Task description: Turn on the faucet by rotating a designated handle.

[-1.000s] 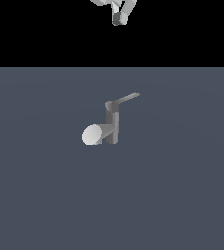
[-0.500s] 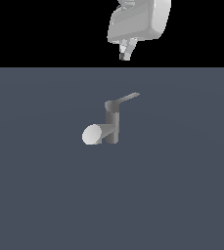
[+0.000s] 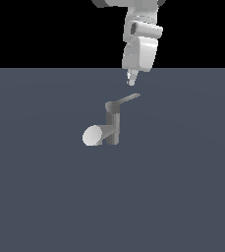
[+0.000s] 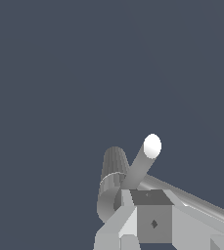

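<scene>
The arm has come down further since half a second ago, and its hand [image 3: 131,80] now hangs just above the outer tip of the handle [image 3: 124,100], apart from it. The faucet [image 3: 113,124] has not moved: it stands upright on the tabletop [image 3: 182,187], spout [image 3: 96,135] pointing toward the exterior view's left, handle slanting up toward its right. The fingers look close together and hold nothing, though I cannot tell how wide they stand.
</scene>
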`<action>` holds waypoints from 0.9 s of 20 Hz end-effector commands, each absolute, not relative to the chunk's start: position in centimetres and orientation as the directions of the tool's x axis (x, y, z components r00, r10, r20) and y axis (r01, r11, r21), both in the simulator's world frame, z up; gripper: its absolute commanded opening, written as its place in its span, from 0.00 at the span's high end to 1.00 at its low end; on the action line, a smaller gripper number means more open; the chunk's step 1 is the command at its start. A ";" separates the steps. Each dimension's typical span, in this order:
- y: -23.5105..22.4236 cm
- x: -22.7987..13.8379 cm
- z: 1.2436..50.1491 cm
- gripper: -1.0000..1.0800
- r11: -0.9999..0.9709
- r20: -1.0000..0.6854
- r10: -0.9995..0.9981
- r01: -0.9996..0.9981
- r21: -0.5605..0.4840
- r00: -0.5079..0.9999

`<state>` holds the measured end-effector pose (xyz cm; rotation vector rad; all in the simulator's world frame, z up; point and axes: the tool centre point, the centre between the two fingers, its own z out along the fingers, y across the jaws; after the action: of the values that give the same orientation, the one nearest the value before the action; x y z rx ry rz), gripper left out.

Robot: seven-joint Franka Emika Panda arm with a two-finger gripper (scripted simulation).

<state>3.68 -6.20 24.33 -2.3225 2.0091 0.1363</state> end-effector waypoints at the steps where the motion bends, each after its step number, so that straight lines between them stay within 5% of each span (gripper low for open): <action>1: -6.9 4.7 22.7 1.00 -0.072 -0.086 -0.994 -0.997 0.011 0.071; 18: -8.9 7.2 18.2 1.00 0.125 0.000 -0.992 -0.992 0.000 -0.125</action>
<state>7.10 -8.87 18.25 -2.0811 2.3532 0.0030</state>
